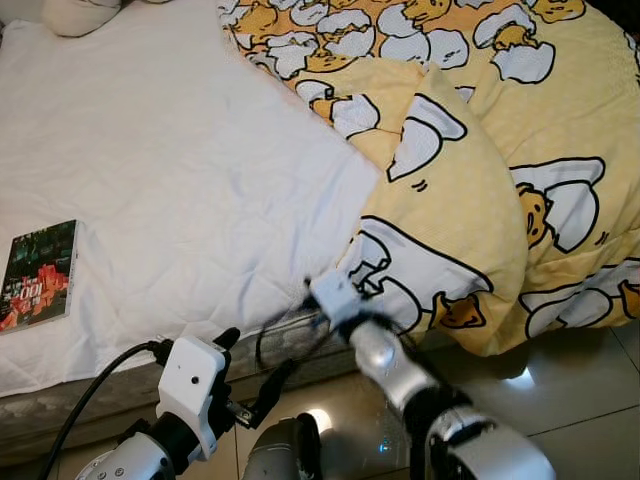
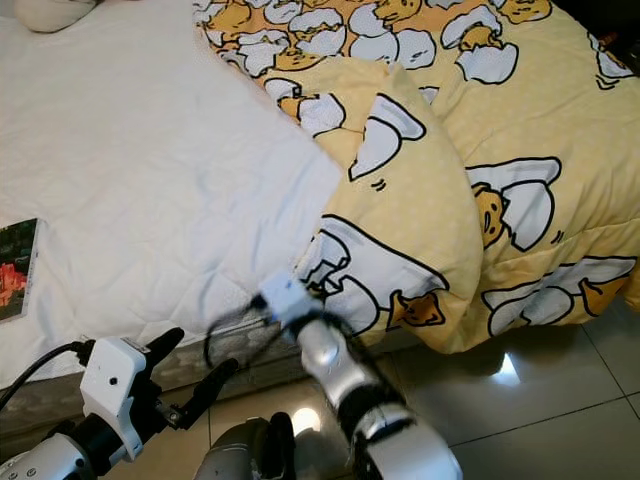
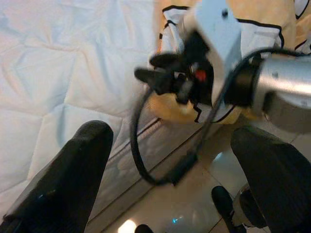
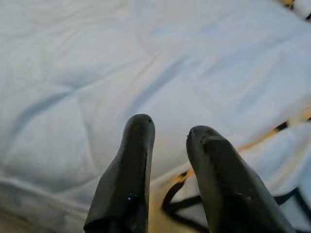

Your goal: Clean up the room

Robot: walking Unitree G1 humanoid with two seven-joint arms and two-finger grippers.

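A yellow duvet printed with egg cartoons covers the right half of the bed, and its near corner is folded back on itself. White sheet lies bare on the left half. My right gripper hovers at the bed's front edge beside the duvet's folded corner. Its fingers stand a small gap apart with nothing between them. My left gripper hangs higher, in front of the mattress side. It is open wide and holds nothing. A book with a dark cover lies on the sheet at the near left edge.
A cream pillow rests at the far left corner of the bed. The mattress side runs along the front. Shiny tiled floor lies to the right, under the hanging duvet edge.
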